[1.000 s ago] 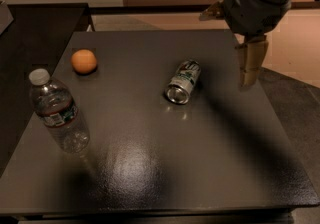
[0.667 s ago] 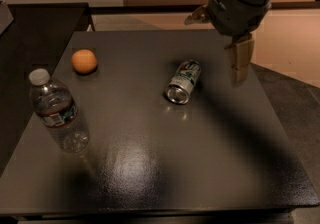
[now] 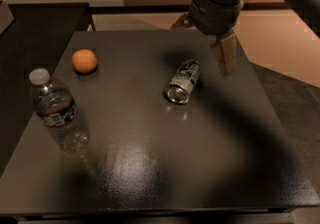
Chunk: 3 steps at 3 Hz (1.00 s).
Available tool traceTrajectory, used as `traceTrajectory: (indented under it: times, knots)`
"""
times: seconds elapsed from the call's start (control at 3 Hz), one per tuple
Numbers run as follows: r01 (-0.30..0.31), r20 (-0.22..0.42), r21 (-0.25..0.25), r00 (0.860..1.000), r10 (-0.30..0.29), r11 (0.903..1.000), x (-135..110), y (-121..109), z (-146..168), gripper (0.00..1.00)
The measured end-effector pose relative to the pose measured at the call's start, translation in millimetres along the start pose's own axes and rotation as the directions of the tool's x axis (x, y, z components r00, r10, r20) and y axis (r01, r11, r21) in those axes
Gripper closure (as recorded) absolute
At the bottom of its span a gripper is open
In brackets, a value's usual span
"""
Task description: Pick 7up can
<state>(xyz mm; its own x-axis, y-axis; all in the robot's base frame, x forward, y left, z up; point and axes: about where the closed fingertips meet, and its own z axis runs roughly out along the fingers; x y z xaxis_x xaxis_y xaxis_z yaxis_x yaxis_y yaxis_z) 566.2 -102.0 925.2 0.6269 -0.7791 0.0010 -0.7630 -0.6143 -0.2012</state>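
Note:
The 7up can [image 3: 184,81] lies on its side near the middle of the dark table [image 3: 150,168], its silver end facing the front. Its label is green and white. My gripper [image 3: 204,38] hangs above the table's far right part, just behind and to the right of the can, not touching it. It is open and empty. One tan finger [image 3: 226,54] points down to the right of the can. The other finger [image 3: 180,21] shows behind it at the far edge.
A clear plastic water bottle [image 3: 57,112] with a white cap stands at the left front. An orange [image 3: 84,61] sits at the far left. A darker counter [image 3: 35,23] adjoins the table on the left. The floor drops off past the right edge.
My gripper has moved to the left along the table's far side, closer to the can. The can, bottle and orange have not moved.

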Motion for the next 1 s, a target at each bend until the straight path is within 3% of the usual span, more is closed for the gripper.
traceTrajectory:
  times: [0.67,1.0]
  knots:
    - [0.1,0.032,-0.097,0.995,-0.097,0.9903,7.6,-15.5,43.2,0.0]
    - [0.127,0.058,-0.129,0.991,-0.12,0.9835,9.0,-12.4,61.2,0.0]
